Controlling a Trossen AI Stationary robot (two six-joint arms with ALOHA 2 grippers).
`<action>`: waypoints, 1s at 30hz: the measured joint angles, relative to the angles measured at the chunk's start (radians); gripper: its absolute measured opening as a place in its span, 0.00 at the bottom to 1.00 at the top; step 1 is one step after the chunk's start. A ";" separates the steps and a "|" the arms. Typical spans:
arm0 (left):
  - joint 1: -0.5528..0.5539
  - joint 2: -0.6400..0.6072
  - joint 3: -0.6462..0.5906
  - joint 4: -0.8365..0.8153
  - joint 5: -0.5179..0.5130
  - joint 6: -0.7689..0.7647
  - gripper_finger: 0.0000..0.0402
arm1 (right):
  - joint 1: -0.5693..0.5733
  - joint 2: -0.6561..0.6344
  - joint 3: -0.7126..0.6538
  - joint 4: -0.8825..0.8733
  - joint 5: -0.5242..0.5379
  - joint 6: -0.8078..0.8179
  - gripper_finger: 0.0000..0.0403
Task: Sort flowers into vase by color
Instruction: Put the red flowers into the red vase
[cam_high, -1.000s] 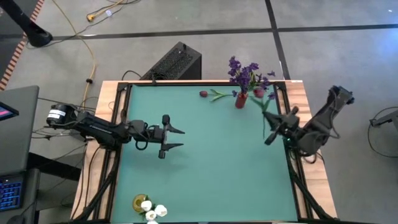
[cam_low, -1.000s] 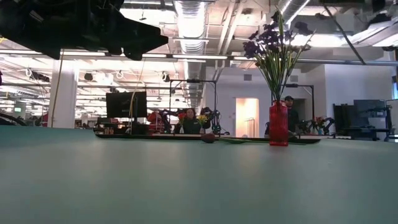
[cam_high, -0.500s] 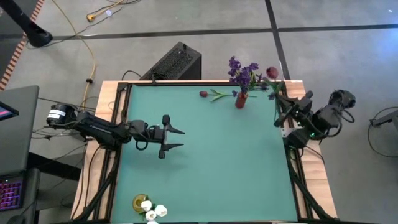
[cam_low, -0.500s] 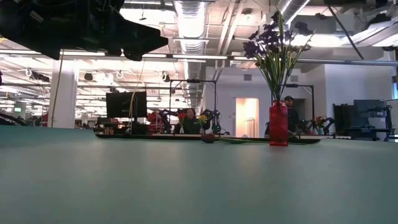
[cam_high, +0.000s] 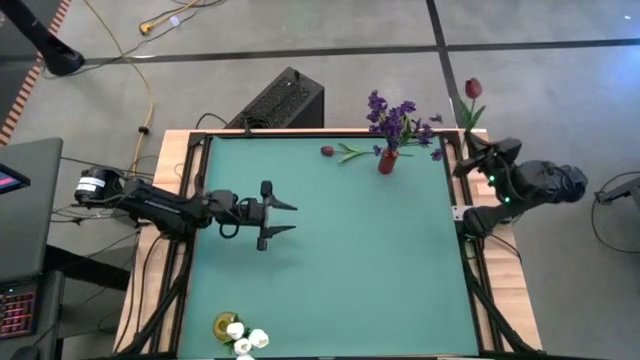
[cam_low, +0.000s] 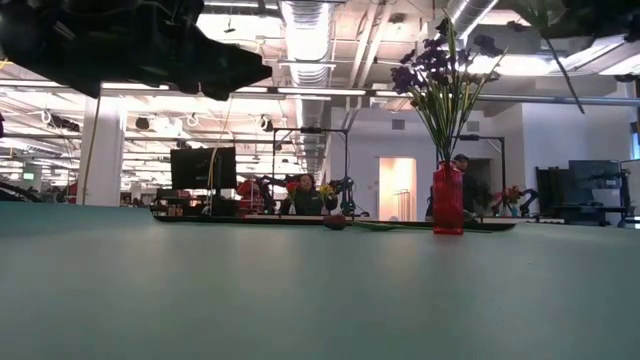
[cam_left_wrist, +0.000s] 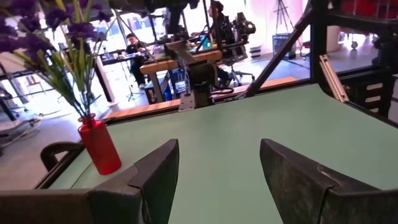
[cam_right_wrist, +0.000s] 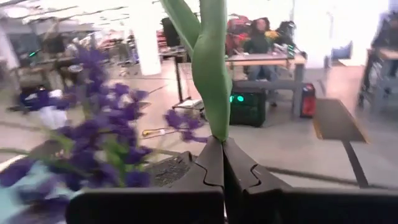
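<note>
A red vase (cam_high: 387, 161) with purple sprigs (cam_high: 396, 120) stands near the table's far edge and also shows in the low view (cam_low: 447, 200). A dark red tulip (cam_high: 473, 88) hangs beyond the far right corner, and my right gripper (cam_high: 468, 158) is shut on its green stem. Another dark red bud (cam_high: 327, 151) lies flat on the mat, left of the vase. A yellow vase (cam_high: 226, 324) with white tulips (cam_high: 246, 339) stands at the near edge. My left gripper (cam_high: 285, 218) waits open over the table's left half, touching nothing. My right gripper pinches the tulip's green stem (cam_right_wrist: 217, 127) between its two shut fingertips, below a leaf. The fingers lie about level and come from the table's right side. The flower is lifted clear, and its stem runs from the fingers toward the far side, with the head (cam_high: 473, 88) past the table's edge.
A black box (cam_high: 281, 100) sits on the floor behind the far edge. Dark rails (cam_high: 193, 180) frame the green mat (cam_high: 340, 260), whose middle lies bare. People sit at desks in the room beyond.
My right gripper has swung from over the mat's right part toward the table's far right corner, turning as it went. It carried the dark red tulip from beside the red vase to beyond the corner. The gripper has stayed shut on the stem.
</note>
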 joint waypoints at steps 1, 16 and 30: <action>0.005 0.000 0.000 0.000 0.001 -0.005 0.53 | -0.023 -0.008 0.000 -0.038 -0.007 0.047 0.03; 0.037 0.000 0.022 0.008 0.006 -0.012 0.53 | -0.379 0.126 0.000 -0.129 -0.240 0.319 0.03; 0.036 0.000 0.029 0.000 0.032 -0.015 0.53 | -1.145 0.315 -0.001 0.176 -0.967 0.172 0.03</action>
